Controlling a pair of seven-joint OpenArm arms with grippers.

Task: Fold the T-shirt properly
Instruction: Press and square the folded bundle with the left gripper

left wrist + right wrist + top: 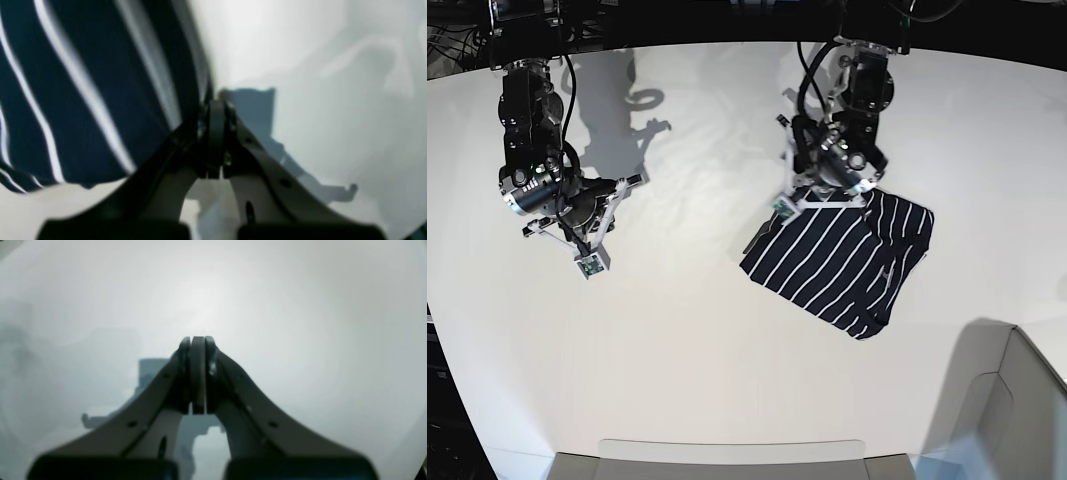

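The T-shirt, dark navy with thin white stripes, lies folded into a compact rectangle on the white table, right of centre. In the left wrist view its striped fabric fills the left side, blurred. My left gripper is at the shirt's upper left corner. Its fingertips are shut on the cloth's edge, and fabric is pinched between the pads. My right gripper is far to the left of the shirt, over bare table. It is shut on nothing.
A grey box stands at the table's front right corner. A flat grey tray edge runs along the front. Cables and arm mounts hang along the dark back edge.
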